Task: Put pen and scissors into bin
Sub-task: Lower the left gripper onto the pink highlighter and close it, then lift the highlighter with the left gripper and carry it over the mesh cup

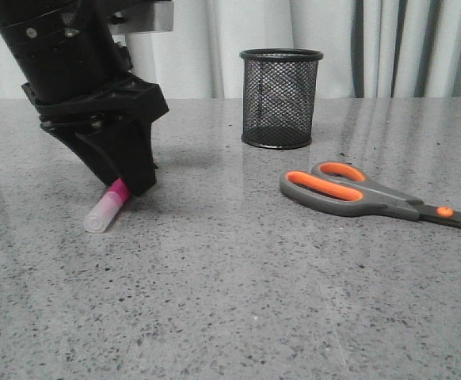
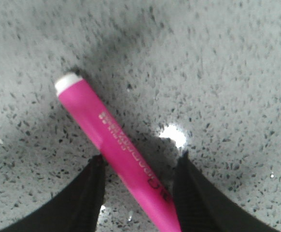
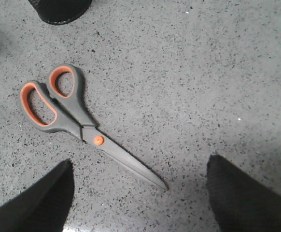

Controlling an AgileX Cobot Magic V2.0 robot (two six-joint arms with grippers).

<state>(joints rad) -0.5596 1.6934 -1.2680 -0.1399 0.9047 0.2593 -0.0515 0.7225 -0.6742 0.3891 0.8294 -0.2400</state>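
The magenta pen (image 1: 108,207) lies flat on the table at the left, whitish cap toward the front. My left gripper (image 1: 129,184) is down at the table over the pen's middle. In the left wrist view the gripper (image 2: 141,157) is open with one finger on each side of the pen (image 2: 112,142), and table shows between the pen and one finger. The scissors (image 1: 357,190) lie flat at the right, handles toward the black mesh bin (image 1: 281,99). My right gripper (image 3: 140,162) is open and empty above the scissors' (image 3: 73,116) blade tip. It is out of the front view.
The grey speckled table (image 1: 238,301) stretches toward the front. White curtains (image 1: 389,43) hang behind the table. The bin's base (image 3: 61,9) shows at the edge of the right wrist view, beyond the scissors' handles.
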